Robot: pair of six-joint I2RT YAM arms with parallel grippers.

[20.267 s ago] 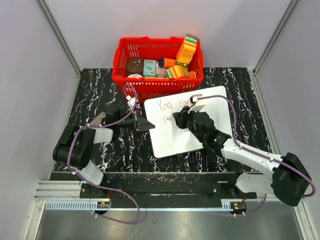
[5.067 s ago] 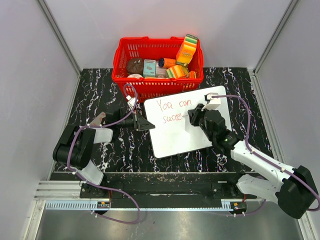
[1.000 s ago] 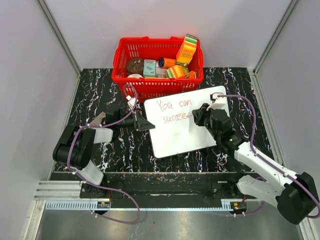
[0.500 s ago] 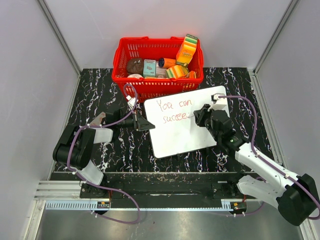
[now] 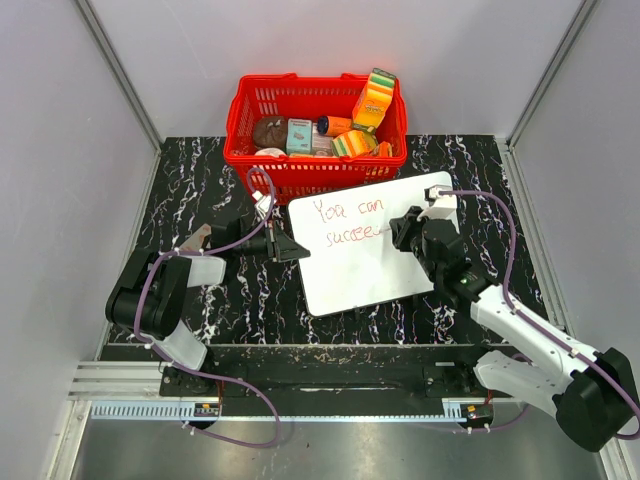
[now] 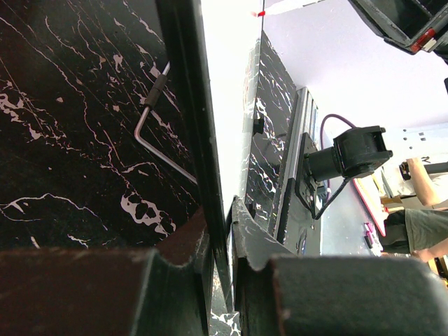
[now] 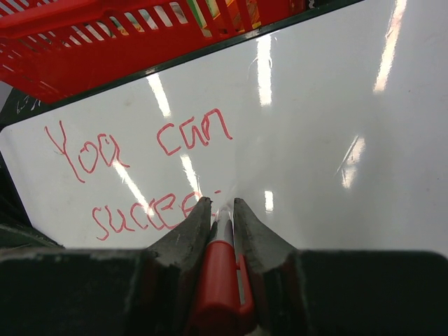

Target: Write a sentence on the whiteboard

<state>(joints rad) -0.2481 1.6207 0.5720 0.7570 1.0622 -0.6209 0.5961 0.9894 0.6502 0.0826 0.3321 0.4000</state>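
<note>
While the right tool [image 7: 222, 208] clamps a red marker [image 7: 218, 276], tip on the whiteboard [image 7: 329, 161], left tool [image 6: 222, 218] pinching its edge

There is one whiteboard [image 5: 350, 280] with two lines of red writing [image 5: 347, 212] on it. One red basket [image 5: 300, 172] sits at the far side. There are two robot arms, a left arm [image 5: 160, 290] and a right arm [image 5: 520, 320]. There is one red marker [image 7: 217, 273].
</note>
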